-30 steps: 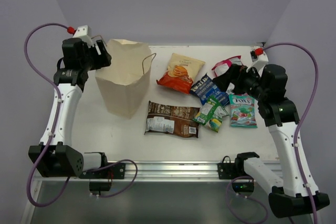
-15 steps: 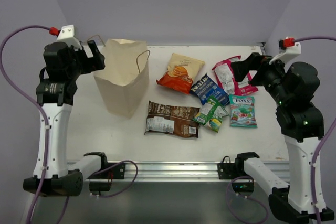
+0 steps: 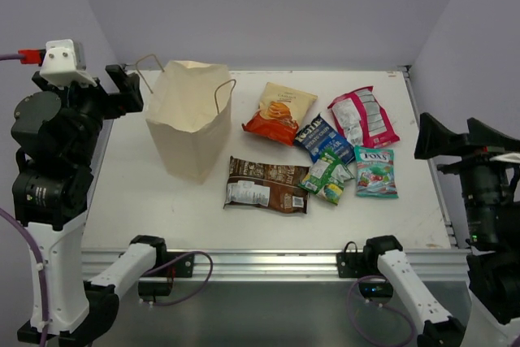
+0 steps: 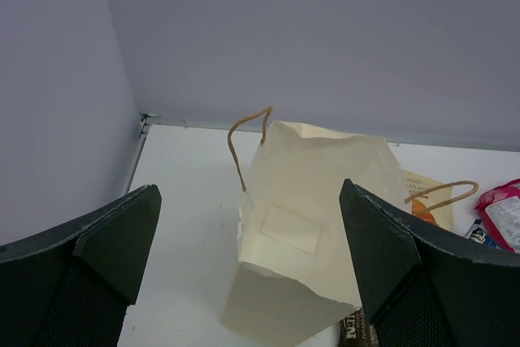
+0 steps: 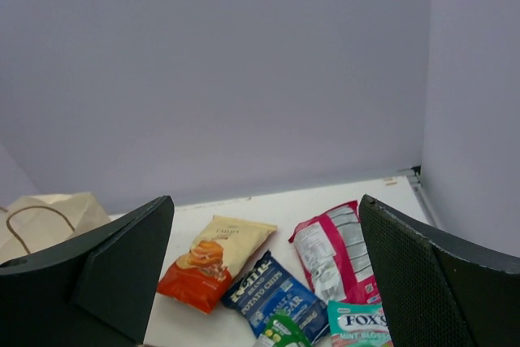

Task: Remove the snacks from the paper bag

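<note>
The tan paper bag [image 3: 189,119] stands upright at the table's back left; it also shows in the left wrist view [image 4: 313,233]. Six snacks lie on the table to its right: orange-and-cream chips [image 3: 279,113], dark brown packet [image 3: 266,184], dark blue packet [image 3: 323,140], green packet [image 3: 327,175], teal candy pack [image 3: 375,171] and pink-and-white packet [image 3: 363,116]. My left gripper [image 3: 120,91] is open and empty, raised left of the bag. My right gripper [image 3: 459,137] is open and empty, raised at the right edge, away from the packets.
Grey walls close the table at the back and both sides. A metal rail [image 3: 268,262] runs along the near edge with the arm bases on it. Bare white table [image 3: 162,209] lies in front of the bag.
Both arms have lifted and drawn back outward toward the table's sides. The right gripper moved away from the pink-and-white packet, which now lies flat at the back right. The bag stands as before.
</note>
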Available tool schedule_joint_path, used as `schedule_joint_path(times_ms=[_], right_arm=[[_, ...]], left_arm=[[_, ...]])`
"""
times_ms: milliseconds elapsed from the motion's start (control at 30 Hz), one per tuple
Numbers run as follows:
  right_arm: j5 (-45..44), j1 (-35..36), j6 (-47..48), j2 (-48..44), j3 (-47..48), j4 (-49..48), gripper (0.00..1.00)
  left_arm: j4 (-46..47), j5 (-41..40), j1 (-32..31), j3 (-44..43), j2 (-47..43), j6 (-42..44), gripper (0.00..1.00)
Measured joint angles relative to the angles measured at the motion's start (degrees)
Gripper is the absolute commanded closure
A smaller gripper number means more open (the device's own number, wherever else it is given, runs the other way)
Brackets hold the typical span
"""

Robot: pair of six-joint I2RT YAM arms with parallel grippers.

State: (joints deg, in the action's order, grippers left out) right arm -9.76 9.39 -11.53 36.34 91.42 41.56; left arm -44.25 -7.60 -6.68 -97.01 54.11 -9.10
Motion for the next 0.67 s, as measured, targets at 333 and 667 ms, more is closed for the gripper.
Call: schedule_joint_path(times_ms=[333, 667], right_arm=[[-1.7, 0.0, 2.5, -5.3, -3.6, -2.3, 0.01], [-1.2, 0.0, 2.5, -5.3, -5.2, -2.8, 0.01]], left_arm=[[-1.1, -3.5, -2.7, -2.1, 1.4, 1.2, 0.00], [-1.3, -4.2, -2.8, -1.5, 1.7, 1.2, 0.00]])
